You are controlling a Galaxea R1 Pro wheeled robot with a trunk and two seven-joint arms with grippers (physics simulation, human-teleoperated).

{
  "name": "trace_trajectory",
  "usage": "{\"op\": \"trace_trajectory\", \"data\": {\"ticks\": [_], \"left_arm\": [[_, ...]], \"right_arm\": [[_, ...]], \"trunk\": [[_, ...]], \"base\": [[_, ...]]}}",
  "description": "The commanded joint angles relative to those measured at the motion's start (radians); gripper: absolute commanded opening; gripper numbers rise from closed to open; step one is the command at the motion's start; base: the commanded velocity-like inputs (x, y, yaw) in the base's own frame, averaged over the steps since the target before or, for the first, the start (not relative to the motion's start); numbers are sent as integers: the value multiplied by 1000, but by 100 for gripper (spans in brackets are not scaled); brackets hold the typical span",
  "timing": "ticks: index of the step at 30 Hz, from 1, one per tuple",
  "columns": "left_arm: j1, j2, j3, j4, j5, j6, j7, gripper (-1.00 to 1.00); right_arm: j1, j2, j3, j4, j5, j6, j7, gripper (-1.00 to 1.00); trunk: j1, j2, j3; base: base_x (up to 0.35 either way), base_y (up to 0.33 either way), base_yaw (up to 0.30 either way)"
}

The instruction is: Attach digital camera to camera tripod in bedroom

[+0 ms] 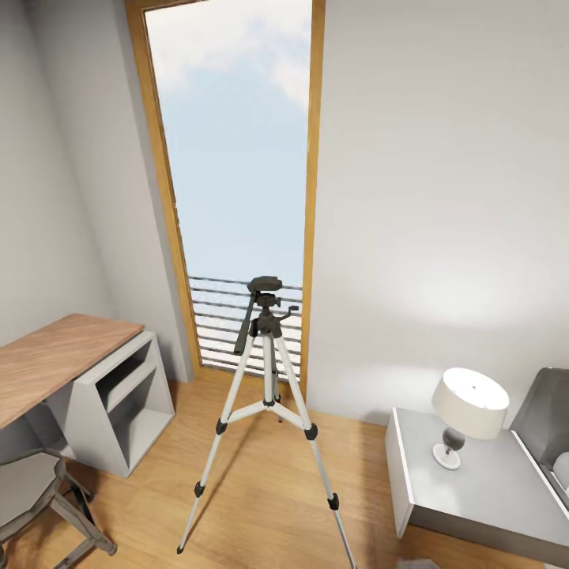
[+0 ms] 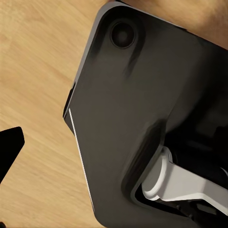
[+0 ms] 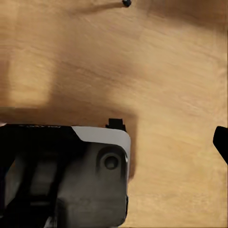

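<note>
The camera tripod (image 1: 267,395) stands upright on the light wood floor in the middle of the head view, before a tall window. It has three silver legs, black joints and a black pan head (image 1: 265,286) with a long handle, and the head's top is bare. The digital camera is out of view. In the left wrist view one black fingertip (image 2: 9,147) of my left gripper shows at the frame's edge over bare floor. The right wrist view likewise has one black fingertip (image 3: 222,142) of my right gripper at its edge. Nothing lies between the fingers of either gripper.
A wood-topped desk (image 1: 55,359) with a white shelf unit and a grey chair (image 1: 39,498) stands left of the tripod. At the right is a white nightstand (image 1: 474,482) with a lamp (image 1: 468,411). Both wrist views look down on my own dark base (image 2: 142,118) over the wood floor.
</note>
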Motion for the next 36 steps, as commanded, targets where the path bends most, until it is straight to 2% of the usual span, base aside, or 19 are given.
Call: {"op": "trace_trajectory", "data": {"ticks": [1, 15, 31, 36], "left_arm": [[1, 0, 1, -1, 4, -2, 0, 100], [1, -1, 1, -1, 4, -2, 0, 100], [1, 0, 1, -1, 4, -2, 0, 100], [1, 0, 1, -1, 4, -2, 0, 100]], "right_arm": [[-10, 0, 3, -565, 2, 15, 0, 100], [-130, 20, 4, -570, 3, 6, 0, 100], [-169, 35, 5, -589, 5, -38, 0, 100], [-194, 47, 27, -590, 4, -47, 0, 100]], "trunk": [[0, -1, 0], [0, -1, 0], [0, -1, 0], [0, -1, 0]], "base": [[0, 0, 0], [0, 0, 0], [0, 0, 0], [0, 0, 0]]}}
